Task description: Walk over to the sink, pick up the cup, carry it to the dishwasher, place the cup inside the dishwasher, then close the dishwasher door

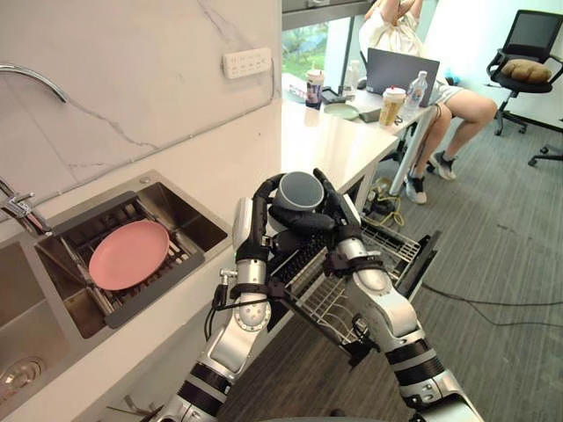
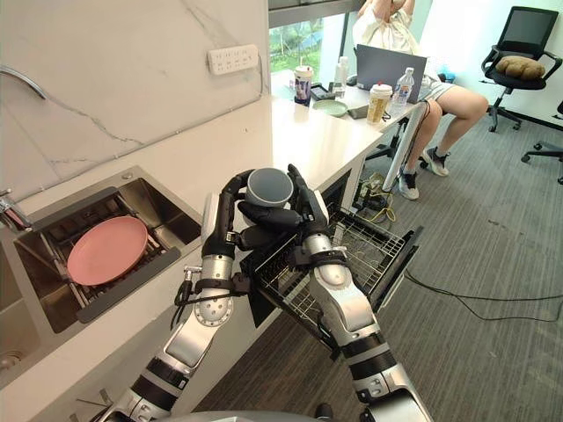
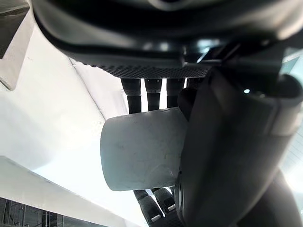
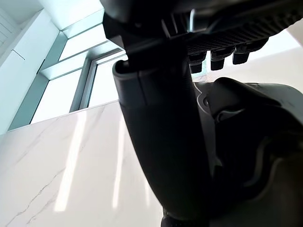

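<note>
A grey cup (image 1: 301,191) is held upright, mouth up, between both hands above the open dishwasher's wire rack (image 1: 331,301). My left hand (image 1: 262,204) curls round the cup's left side. In the left wrist view the cup (image 3: 142,149) sits between that hand's fingers and thumb (image 3: 227,151). My right hand (image 1: 339,221) wraps the cup's right side, its thumb lying across the front below the rim. The right hand's thumb (image 4: 165,132) looms large in its wrist view. The dishwasher door (image 1: 426,260) hangs open toward the floor.
To the left, a sink (image 1: 180,204) holds a pink plate (image 1: 128,253) on a rack, beside a faucet (image 1: 18,211). The white counter (image 1: 334,145) runs back to a desk where a person (image 1: 413,53) sits at a laptop. An office chair (image 1: 528,53) stands at the far right.
</note>
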Controlling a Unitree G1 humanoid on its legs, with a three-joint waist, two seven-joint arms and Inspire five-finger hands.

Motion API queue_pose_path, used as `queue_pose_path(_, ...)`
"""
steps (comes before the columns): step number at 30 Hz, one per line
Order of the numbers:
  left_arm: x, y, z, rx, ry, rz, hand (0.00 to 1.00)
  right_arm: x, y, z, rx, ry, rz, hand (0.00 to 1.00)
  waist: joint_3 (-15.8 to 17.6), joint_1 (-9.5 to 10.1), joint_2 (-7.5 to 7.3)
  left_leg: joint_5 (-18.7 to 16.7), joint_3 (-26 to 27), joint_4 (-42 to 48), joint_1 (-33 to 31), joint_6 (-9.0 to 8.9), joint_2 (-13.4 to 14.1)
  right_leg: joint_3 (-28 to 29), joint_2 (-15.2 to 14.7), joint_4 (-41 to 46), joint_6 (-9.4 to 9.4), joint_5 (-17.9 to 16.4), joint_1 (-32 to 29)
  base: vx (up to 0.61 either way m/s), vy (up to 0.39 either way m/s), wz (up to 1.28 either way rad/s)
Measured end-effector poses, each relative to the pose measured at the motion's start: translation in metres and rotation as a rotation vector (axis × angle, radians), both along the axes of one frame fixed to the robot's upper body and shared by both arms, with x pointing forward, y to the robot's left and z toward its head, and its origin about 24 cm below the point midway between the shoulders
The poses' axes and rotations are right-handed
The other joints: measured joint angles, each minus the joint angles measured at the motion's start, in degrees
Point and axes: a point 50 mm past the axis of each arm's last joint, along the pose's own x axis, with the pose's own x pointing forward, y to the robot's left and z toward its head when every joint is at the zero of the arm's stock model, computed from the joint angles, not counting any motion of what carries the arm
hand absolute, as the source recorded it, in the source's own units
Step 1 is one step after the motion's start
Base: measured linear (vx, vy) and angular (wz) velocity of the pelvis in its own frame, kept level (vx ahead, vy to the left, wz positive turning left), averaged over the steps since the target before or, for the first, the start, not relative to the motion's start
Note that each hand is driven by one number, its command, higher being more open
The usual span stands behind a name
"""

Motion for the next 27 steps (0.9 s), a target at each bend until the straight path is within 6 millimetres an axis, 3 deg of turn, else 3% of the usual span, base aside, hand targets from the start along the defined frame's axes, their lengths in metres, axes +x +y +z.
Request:
queue_pose_path(12,0.0,0.002,0.0,-0.01,-0.009,0.027,0.0,0.001,0.009,0.0,-0.061,-0.031,0.022,0.0,-0.36,0.2,-0.56,0.84,-1.4,-0.82,0.08,0.1,-0.36,-1.47,-0.3,-0.02,-0.15,-0.11,0.48,-0.03,0.002,0.06)
queue_pose_path(22,-0.001,0.001,0.004,-0.019,-0.029,0.028,0.0,0.001,0.011,0.001,-0.006,-0.05,0.015,0.0,-0.38,0.18,-0.67,0.87,-1.41,-0.81,0.09,0.03,-0.25,-1.52,-0.21,-0.02,-0.26,-0.2,0.45,0.0,0.0,0.0)
queue_pose_path(23,-0.001,0.001,0.005,-0.019,-0.032,0.028,1.0,0.0,0.011,0.002,-0.003,-0.053,0.013,0.0,-0.38,0.19,-0.68,0.87,-1.41,-0.81,0.09,0.03,-0.25,-1.52,-0.21,-0.02,-0.26,-0.2,0.45,0.0,0.0,0.0)
queue_pose_path(27,-0.002,-0.001,0.011,-0.051,-0.063,0.011,1.0,-0.002,0.012,0.006,0.02,-0.103,-0.032,0.0,-0.34,0.19,-0.76,0.87,-1.39,-0.82,0.13,0.02,-0.23,-1.48,-0.19,-0.02,-0.26,-0.2,0.46,0.0,0.0,0.0)
